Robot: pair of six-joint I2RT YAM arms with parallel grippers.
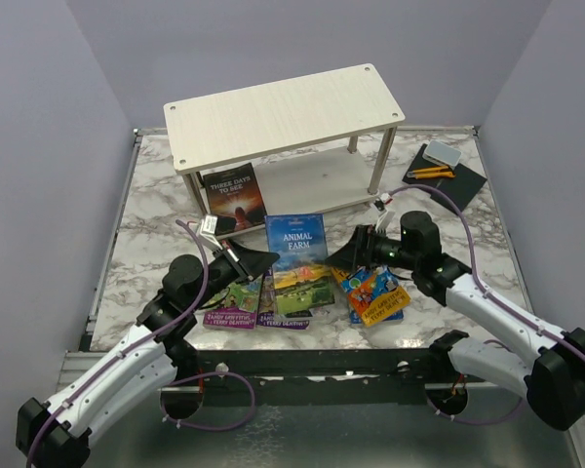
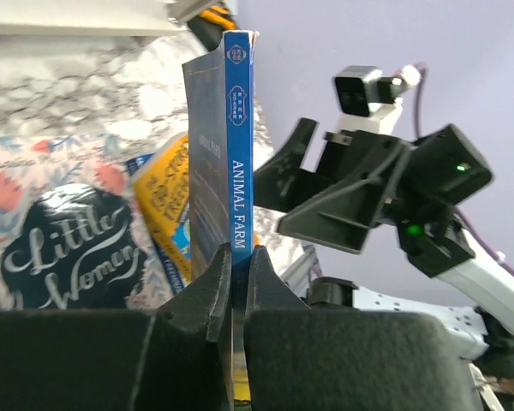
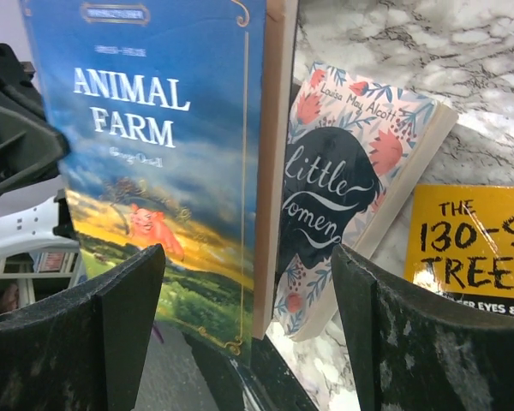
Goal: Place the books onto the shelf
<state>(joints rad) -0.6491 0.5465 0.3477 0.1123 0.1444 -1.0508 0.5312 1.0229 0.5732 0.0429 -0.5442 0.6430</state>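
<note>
Left jaws are clamped on the blue Animal Farm book (image 2: pixel 237 128), holding it above other books lying on the marble desk (image 1: pixel 146 224) (Little Women (image 3: pixel 325 205) among them). Right jaws gape wide, facing its cover. The shelf (image 1: pixel 283 112) stands beyond, far side.

Marble-pattern table (image 1: pixel 156 224). On the far side a two-tier shelf (image 1: pixel 283 112) stands on it. A dark book (image 1: pixel 234 195) stands upright at the left end of the lower tier. In the far right corner a black pad (image 1: pixel 465 185) lies flat, carrying pencils (image 1: pixel 431 173) and an eraser (image 1: pixel 443 152). Near the front edge, paperbacks lie flat and overlapping: Treehouse books (image 1: pixel 232 310) to the left, floral Little Women (image 3: pixel 343 197), and a colourful book (image 1: pixel 375 292) to the right.
</note>
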